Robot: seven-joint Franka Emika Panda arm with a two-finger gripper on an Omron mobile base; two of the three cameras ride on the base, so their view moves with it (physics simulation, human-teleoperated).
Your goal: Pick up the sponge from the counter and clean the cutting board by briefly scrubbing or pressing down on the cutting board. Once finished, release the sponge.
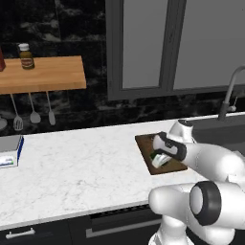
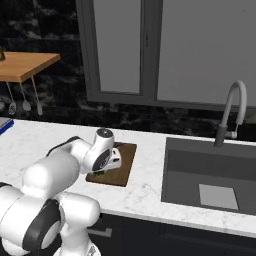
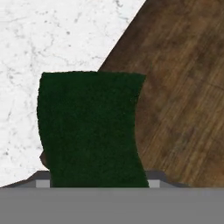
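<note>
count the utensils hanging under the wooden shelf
4. In the left base view they hang in a row under the wooden shelf: one at the left picture edge, then a slotted one, then two more. The leftmost is partly cut off.

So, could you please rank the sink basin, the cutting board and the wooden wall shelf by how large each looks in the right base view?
1. Sink basin, clearly largest.
2. Wooden wall shelf and cutting board look close; the shelf is cut off at the edge and farther away, and the arm partly covers the board, so I will not rank them.
</note>
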